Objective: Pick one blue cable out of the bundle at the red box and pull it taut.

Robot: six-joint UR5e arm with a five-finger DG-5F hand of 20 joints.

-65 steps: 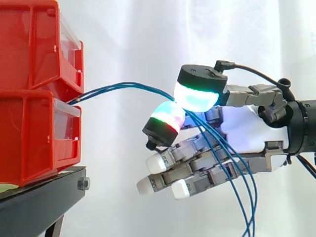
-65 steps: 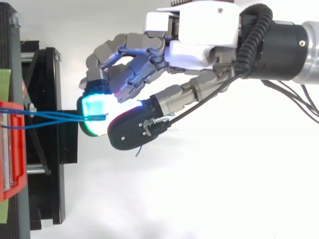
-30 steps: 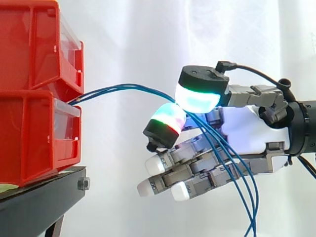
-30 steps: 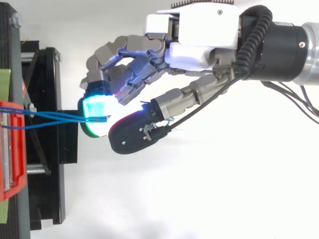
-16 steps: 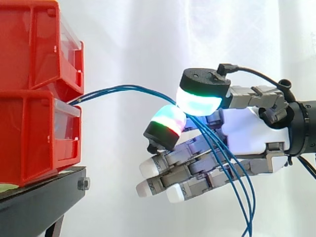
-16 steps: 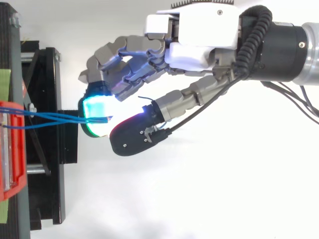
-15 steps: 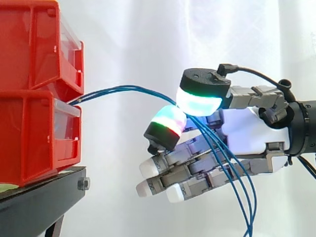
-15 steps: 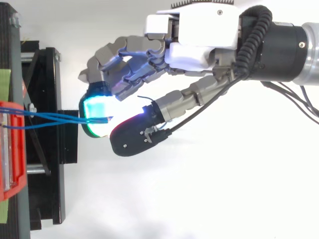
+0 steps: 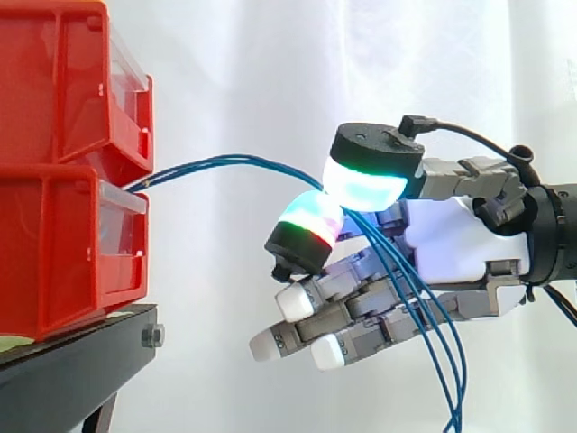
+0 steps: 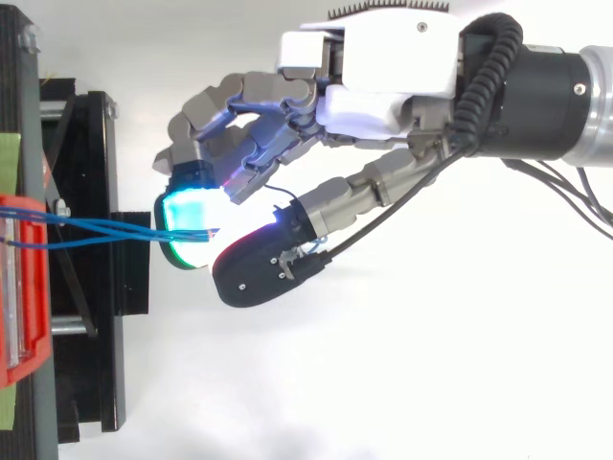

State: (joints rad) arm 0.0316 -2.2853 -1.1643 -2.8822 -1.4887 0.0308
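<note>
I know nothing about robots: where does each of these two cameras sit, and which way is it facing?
Side view: beside the work at about its height, looking level across at the red bins on their black stand before a white curtain; the hand reaches in from the right.
Top view: above the work, looking straight down on the black stand and the red bins; the hand and the arm reach in from the right.
Shared: the same hand, the red bins and the blue cables running between them.
</note>
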